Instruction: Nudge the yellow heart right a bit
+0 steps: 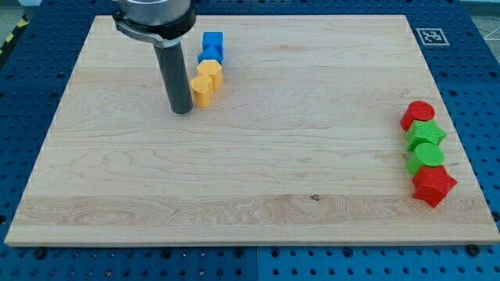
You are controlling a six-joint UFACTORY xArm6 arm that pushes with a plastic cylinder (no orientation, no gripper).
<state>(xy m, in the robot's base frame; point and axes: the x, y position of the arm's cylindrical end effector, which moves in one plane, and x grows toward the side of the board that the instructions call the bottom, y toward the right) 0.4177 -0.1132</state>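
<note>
While my tip (181, 111) rests on the pale wood-grain counter (250, 179) near its top-left corner, the yellow heart (210, 71) sits just right of it, in front of a yellow hexagon-like block (202, 90), and almost touches the rod. Two blue blocks (212, 45) sit toward the top edge. At the right edge: red cylinder (418, 114), green star (426, 135), green cylinder (427, 156), red star (433, 186). A fiducial tag (430, 35) sits at the top-right corner. Jaws: none, a plain rod.

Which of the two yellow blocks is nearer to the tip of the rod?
The lower yellow block, toward the view's bottom, is nearer: it sits just right of my tip. The other yellow block lies above it, next to the blue blocks.
</note>
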